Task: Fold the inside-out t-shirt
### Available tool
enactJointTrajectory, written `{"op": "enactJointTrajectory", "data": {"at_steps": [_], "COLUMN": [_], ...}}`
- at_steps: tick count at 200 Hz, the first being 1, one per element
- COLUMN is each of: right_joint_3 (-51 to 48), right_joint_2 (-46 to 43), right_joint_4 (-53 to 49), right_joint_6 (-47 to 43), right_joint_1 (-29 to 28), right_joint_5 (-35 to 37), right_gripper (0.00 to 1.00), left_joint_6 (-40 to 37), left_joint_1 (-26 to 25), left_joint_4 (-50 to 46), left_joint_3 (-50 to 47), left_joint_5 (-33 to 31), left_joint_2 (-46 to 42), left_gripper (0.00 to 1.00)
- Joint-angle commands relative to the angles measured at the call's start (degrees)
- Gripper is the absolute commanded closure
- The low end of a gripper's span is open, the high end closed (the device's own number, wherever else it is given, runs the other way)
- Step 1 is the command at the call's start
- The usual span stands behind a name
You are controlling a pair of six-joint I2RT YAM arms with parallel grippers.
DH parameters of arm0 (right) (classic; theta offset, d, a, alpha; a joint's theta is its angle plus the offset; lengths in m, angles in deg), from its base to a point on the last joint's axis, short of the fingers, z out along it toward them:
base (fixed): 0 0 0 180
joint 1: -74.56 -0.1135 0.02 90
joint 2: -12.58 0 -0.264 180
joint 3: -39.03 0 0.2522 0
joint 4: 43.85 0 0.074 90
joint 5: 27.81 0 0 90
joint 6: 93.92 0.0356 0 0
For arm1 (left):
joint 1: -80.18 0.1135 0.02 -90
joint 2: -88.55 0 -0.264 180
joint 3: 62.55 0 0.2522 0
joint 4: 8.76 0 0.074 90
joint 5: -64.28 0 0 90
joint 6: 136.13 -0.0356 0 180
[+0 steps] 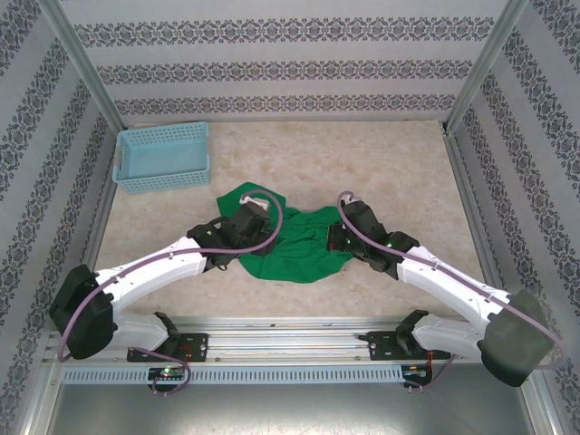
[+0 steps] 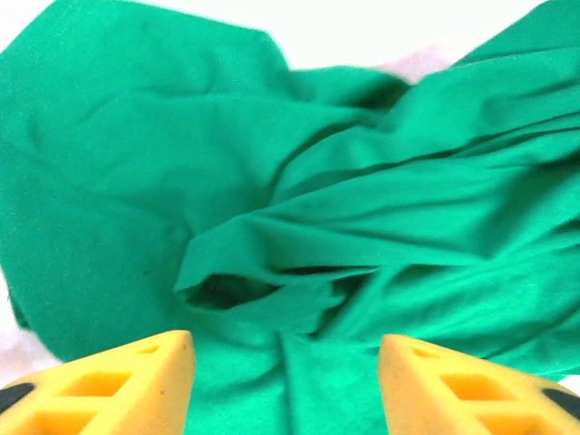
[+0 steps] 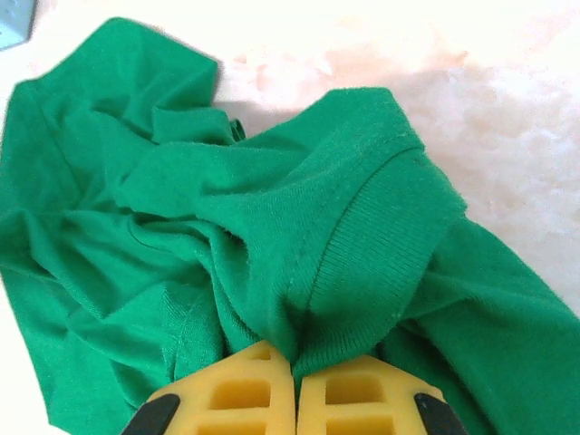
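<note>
The shirt (image 1: 299, 254) lay crumpled mid-table (image 1: 390, 163) between the arms. The right gripper (image 3: 294, 362) was clamped on its ribbed collar. The left gripper (image 2: 285, 362) hung open over the folds, holding nothing. A one-sided pull might drag the whole heap. One shirt, one basket (image 1: 163, 156), two grippers.

Plain bright green t-shirt (image 1: 294, 258), crumpled heap nr ctr of table (image 1: 381, 172), ribbed collar (image 3: 362, 236) bunched on R side
</note>
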Motion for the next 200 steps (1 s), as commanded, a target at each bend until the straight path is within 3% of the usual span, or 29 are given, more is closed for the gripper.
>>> {"op": "enactJointTrajectory", "data": {"at_steps": [1, 78, 98, 154, 187, 200], "right_joint_3": [2.4, 3.0, 3.0, 2.9, 2.7, 2.8], "right_joint_2": [-0.1, -1.9, -2.1, -3.0, -3.0, -3.0], "right_joint_4": [-1.2, -2.3, -2.7, -5.6, -7.6, -9.1], "right_joint_6": [-0.1, 0.2, 0.2, 1.4, 1.9, 2.3], "right_joint_1": [-0.9, -1.4, -1.4, 0.3, 2.6, 4.4], "right_joint_5": [1.2, 1.5, 2.2, 4.1, 4.5, 4.5], "right_gripper": [1.0, 1.0, 1.0, 1.0, 1.0, 1.0], "left_joint_6": [-5.0, -6.8, -6.8, -6.6, -6.3, -6.0], "left_joint_1": [-1.2, -1.6, -1.5, -0.5, -0.3, -0.3], "left_joint_4": [-2.7, -3.3, -3.1, -2.9, -0.8, 0.7], "left_joint_3": [2.3, 8.9, 9.4, 10.2, 7.9, 6.0], "left_joint_5": [-4.6, -7.3, -8.6, -8.3, -5.8, -4.9], "left_joint_2": [3.4, 15.5, 17.3, 18.3, 14.4, 11.6], "left_gripper": [0.42, 0.36, 0.44, 0.87, 1.0, 1.0]}}
